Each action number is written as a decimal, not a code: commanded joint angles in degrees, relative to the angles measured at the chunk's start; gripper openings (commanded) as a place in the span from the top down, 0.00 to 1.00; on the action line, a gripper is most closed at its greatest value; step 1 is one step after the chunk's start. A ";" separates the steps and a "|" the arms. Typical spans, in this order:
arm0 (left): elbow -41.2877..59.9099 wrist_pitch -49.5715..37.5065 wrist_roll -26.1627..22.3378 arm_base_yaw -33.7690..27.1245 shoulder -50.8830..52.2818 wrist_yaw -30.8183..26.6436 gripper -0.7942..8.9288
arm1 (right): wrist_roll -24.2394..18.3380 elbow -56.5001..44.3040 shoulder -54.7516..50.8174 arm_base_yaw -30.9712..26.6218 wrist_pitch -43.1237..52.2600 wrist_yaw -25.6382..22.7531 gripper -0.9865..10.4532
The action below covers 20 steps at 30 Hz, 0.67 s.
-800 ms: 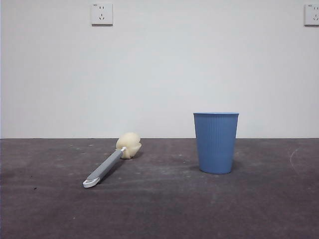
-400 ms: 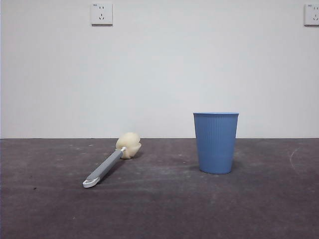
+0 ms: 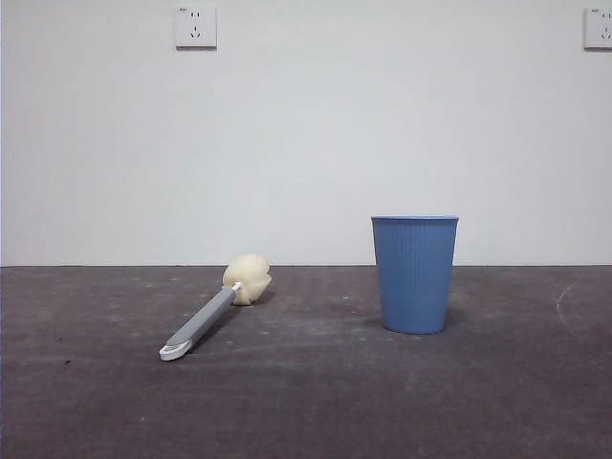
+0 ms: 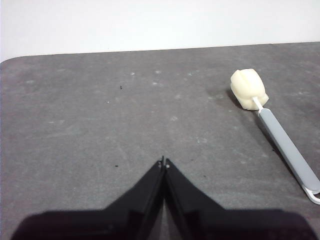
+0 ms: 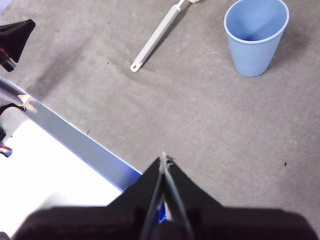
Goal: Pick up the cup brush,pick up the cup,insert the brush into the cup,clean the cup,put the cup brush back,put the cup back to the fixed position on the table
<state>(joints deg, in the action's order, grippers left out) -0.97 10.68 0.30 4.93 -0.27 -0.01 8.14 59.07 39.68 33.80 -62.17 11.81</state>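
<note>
The cup brush (image 3: pixel 212 313) lies flat on the table (image 3: pixel 306 402), to the left of the cup (image 3: pixel 414 274) and well apart from it; its white loop end points toward the front view camera and its sponge head lies farther back. The cup stands upright, mouth up and empty. Neither arm appears in the front view, so judge the task as not yet begun, with picking up the brush as the first step. The left gripper (image 4: pixel 164 162) is clenched with its jaws pressed together, holding nothing. Open it before you descend. Place the jaws across the grey handle near its middle, clear of the sponge. The right gripper (image 5: pixel 164 156) is likewise clenched and empty, high above the table. Reserve it for the cup.
</note>
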 commanded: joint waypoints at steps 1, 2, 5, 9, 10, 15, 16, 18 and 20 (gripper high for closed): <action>0.81 -0.33 0.57 -0.15 0.09 0.09 0.92 | 0.35 0.13 0.02 0.15 0.11 -0.15 0.91; 0.81 -0.33 0.57 -0.15 0.09 0.09 0.92 | 0.35 0.13 0.02 0.15 0.09 -0.17 0.91; 0.81 -0.33 0.57 -0.15 0.09 0.09 0.92 | 0.35 0.13 0.02 0.15 0.09 -0.17 0.91; 0.81 -0.33 0.57 -0.15 0.09 0.07 0.92 | 0.35 0.13 0.02 0.15 0.11 -0.17 0.91; 0.81 -0.33 0.57 -0.15 0.09 0.09 0.92 | 0.35 0.13 0.02 0.15 0.11 -0.17 0.91; 0.81 -0.33 0.57 -0.15 0.09 0.09 0.92 | 0.35 0.13 0.02 0.15 0.11 -0.17 0.91; 0.81 -0.33 0.57 -0.15 0.09 0.07 0.92 | 0.35 0.13 0.02 0.15 0.11 -0.17 0.91; 0.81 -0.33 0.57 -0.15 0.09 0.09 0.92 | -0.02 0.13 0.00 0.15 0.17 -0.20 0.91; 0.81 -0.33 0.57 -0.15 0.09 0.09 0.92 | -4.26 0.13 -0.68 -0.20 0.90 -1.62 0.91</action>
<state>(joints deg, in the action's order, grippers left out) -0.97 10.68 0.64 4.93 -0.27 0.01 6.66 59.07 39.38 33.69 -61.82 10.61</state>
